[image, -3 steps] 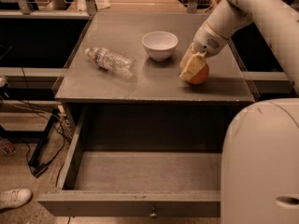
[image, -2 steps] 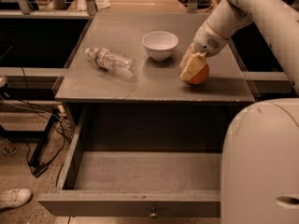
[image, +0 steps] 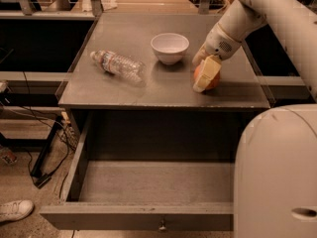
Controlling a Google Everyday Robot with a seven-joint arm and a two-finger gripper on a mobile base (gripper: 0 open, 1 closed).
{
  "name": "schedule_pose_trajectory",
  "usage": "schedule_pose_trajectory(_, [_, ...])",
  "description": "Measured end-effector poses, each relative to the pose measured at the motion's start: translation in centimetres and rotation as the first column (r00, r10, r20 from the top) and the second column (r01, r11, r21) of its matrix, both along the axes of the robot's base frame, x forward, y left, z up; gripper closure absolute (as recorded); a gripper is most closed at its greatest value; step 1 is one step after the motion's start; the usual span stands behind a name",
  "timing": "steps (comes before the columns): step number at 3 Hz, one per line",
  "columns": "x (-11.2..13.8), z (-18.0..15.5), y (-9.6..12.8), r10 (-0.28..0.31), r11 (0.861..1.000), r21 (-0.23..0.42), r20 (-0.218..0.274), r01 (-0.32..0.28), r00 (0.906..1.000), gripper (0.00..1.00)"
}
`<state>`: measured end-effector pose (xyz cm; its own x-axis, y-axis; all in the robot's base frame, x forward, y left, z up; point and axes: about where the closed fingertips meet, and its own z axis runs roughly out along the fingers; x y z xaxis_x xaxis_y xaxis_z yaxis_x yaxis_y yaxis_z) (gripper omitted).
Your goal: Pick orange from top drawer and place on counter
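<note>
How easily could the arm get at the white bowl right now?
Probably yes. The end effector sits at the counter, open at the orange, just beside the white bowl with nothing between.

Dim amber light, shadow under the orange [image: 214, 80]

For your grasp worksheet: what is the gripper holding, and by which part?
The gripper, at the counter's right side, holds nothing; it is open at the orange.

Plastic bottle [image: 118, 66]: clear, lying on its side near the worktop's [image: 163, 90] left edge.
White bowl [image: 170, 47]: upright, mid-worktop toward the back edge, apart from the bottle.
White shoe [image: 15, 209]: on the floor, beyond the front-left corner.
</note>
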<state>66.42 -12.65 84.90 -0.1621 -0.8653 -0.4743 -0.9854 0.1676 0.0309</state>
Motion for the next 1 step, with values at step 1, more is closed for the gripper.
schedule_pose_trajectory(1, [0.0, 0.0, 0.0, 0.0, 1.0, 0.0, 0.0, 0.0, 1.0, 0.0])
